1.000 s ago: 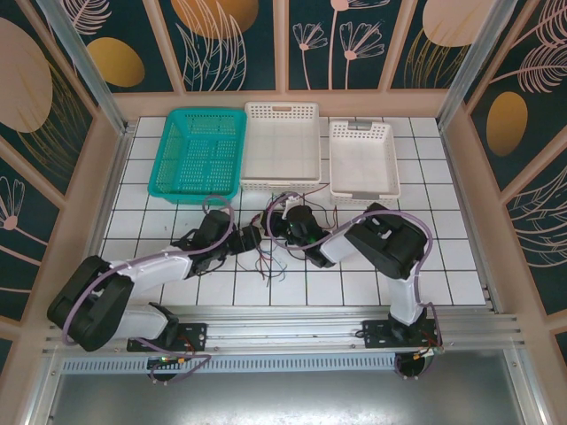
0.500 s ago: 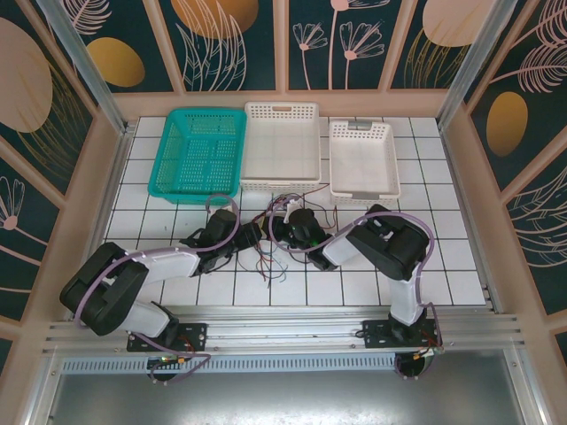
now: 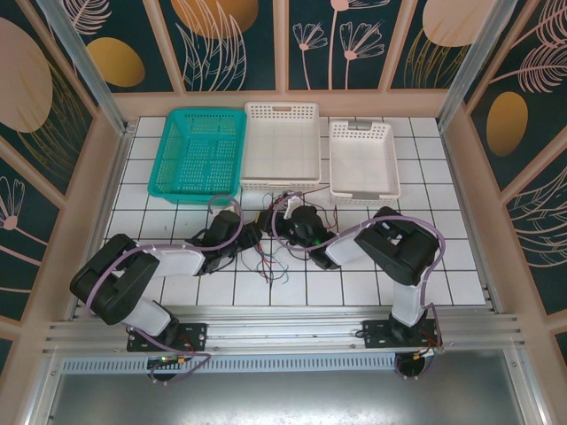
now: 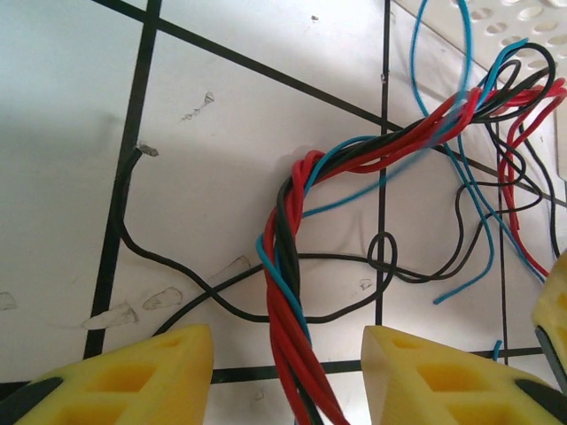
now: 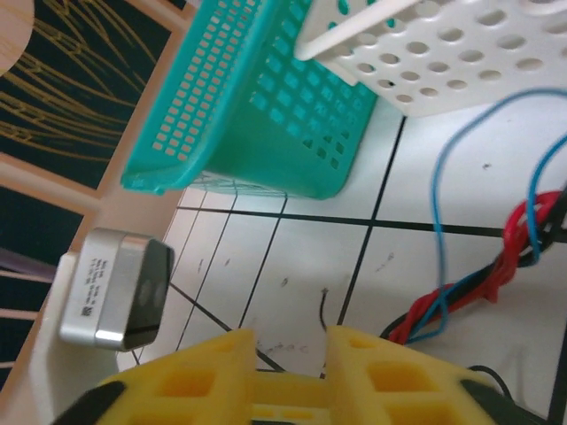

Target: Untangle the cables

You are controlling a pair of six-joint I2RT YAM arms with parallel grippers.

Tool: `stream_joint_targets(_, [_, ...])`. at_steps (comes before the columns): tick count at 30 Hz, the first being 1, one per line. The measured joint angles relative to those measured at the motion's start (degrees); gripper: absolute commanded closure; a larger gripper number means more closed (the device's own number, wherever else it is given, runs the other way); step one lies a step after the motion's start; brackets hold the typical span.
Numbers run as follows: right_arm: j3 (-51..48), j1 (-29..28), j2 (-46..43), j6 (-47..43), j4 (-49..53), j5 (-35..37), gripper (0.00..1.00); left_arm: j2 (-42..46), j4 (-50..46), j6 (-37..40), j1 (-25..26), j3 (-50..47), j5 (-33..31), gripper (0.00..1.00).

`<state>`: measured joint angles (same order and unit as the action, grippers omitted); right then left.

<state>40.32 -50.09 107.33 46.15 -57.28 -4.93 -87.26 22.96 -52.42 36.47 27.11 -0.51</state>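
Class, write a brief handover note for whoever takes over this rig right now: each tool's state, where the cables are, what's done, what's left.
Left tool: open, low over the table, astride the cables, not gripping.
Right tool: open, empty, facing the teal basket.
Cables: on the table, red, black and blue strands twisted into one braid, loose ends spread beside it.
Done: nothing separated yet.
Left: grip the braid and tease strands apart one by one.
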Motion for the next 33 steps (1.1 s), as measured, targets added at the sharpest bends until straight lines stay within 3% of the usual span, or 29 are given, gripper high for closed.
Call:
stream_joint_targets(5, [-0.9, -0.3, -0.8, 0.9, -0.6, -0.1, 0.60, -1.1, 1.6, -0.2, 0.6, 0.0, 0.0, 0.56])
stream_joint_targets(14, [-3.5, -0.6, -7.5, 0.9, 0.2, 0.8, 0.54, -3.5, 3.9, -0.7, 1.5, 0.6, 0.0, 0.71])
stream_joint_targets(18, [-4.0, -0.6, -11.7, 0.9, 1.2, 1.5, 0.51, -3.8, 3.8, -1.0, 1.6, 0.6, 0.0, 0.86])
stream_joint_targets(20, [-4.6, -0.6, -14.0, 0.9, 2.0, 1.9, 0.48, -3.8, 3.8, -1.1, 1.6, 0.6, 0.0, 0.99])
stream_joint_targets(26, [-6.5, -0.5, -20.7, 0.7, 6.6, 1.9, 0.40, -1.6, 1.9, -0.6, 1.7, 0.4, 0.0, 1.00])
stream_joint_targets(30, [-7.9, -0.5, -25.6, 0.5, 11.2, 1.7, 0.31, 6.1, -0.5, -0.4, 1.8, -0.8, 0.0, 1.00])
stream_joint_targets(33, [-10.1, -0.5, -28.5, 0.3, 12.9, 0.9, 0.29, 12.8, -1.7, -0.4, 1.8, -1.4, 0.0, 1.00])
